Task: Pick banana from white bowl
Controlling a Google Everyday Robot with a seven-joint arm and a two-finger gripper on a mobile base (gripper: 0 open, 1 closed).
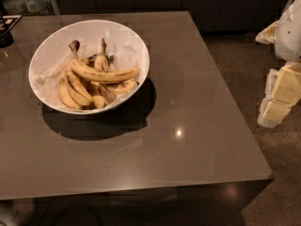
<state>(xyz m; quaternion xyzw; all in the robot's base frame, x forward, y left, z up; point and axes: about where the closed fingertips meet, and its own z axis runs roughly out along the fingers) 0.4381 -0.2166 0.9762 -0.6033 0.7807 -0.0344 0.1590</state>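
Note:
The white bowl (137, 42) stands on the far left part of the table. It holds several yellow bananas. The banana (106, 74), the longest one, lies across the top of the others, with its dark stem end at the upper left and its tip toward the bowl's right rim. Shorter bananas lie under and in front of it. My gripper (280, 98) hangs at the right edge of the view, off the table and over the floor, far to the right of the bowl. It holds nothing that I can see.
The grey-brown table (188, 140) has its right edge near the gripper and its front edge low in the view. A dark object (5, 32) sits at the table's far left. Dark cabinets stand behind. Bare floor (263, 173) lies to the right.

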